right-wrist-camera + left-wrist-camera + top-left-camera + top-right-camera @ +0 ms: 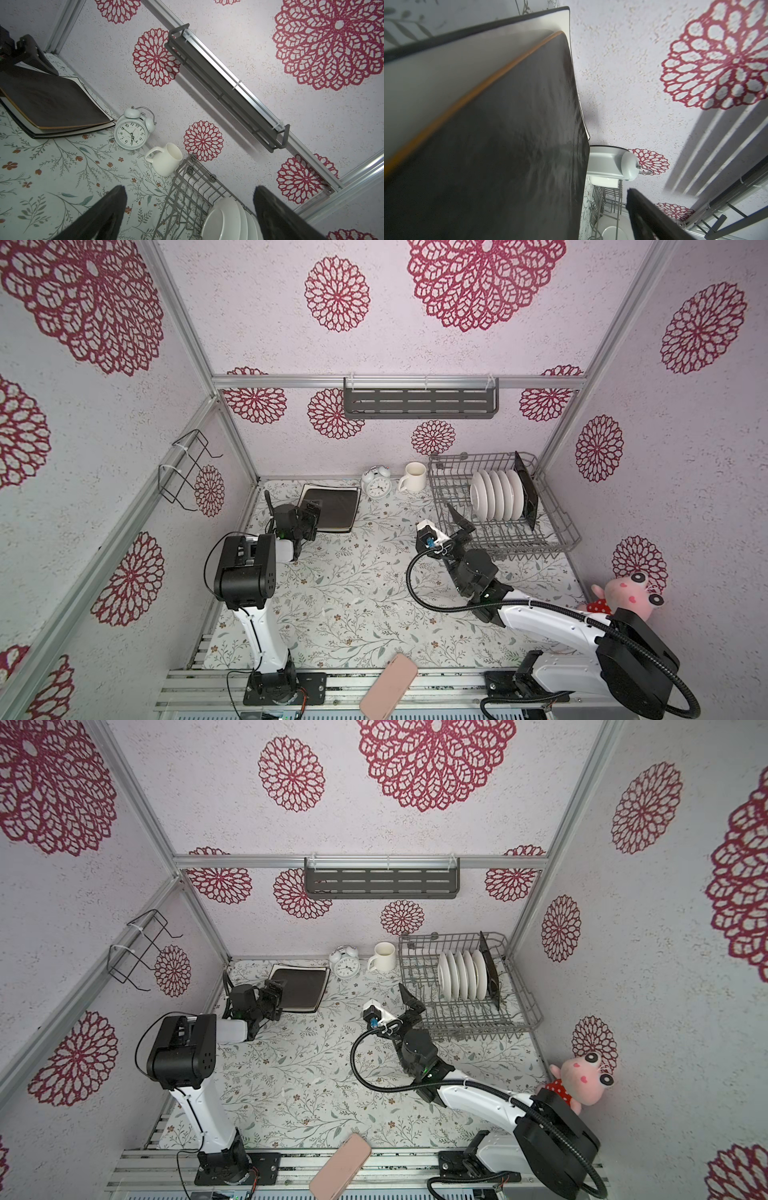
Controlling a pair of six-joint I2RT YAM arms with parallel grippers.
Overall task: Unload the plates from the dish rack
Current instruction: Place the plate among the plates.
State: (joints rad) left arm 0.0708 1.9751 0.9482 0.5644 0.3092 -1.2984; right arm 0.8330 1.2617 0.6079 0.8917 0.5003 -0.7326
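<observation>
— Whereabouts of the round white plates (496, 494)?

— On edge, in a close row among the prongs of the dish rack (557, 526), back right of the table (353, 593). To their right, also upright, one square plate (525, 489) with a black back. Flat at back left, a stack of square plates (334, 506), black backs up.

— Handling?

— Probably stiff, glazed, slippery and breakable. Best pinched at the top rim and lifted straight up, clear of the prongs.

— Grippers?

— Spread wide, the right gripper (461, 529), at the rack's left wall, nothing between its fingers. At the stack's near edge, the left gripper (309, 512), seemingly spread: one finger (654, 218) clear of the top plate, the other hidden.

— Nearby?

— Clock (376, 485) and mug (413, 477), between stack and rack.
</observation>
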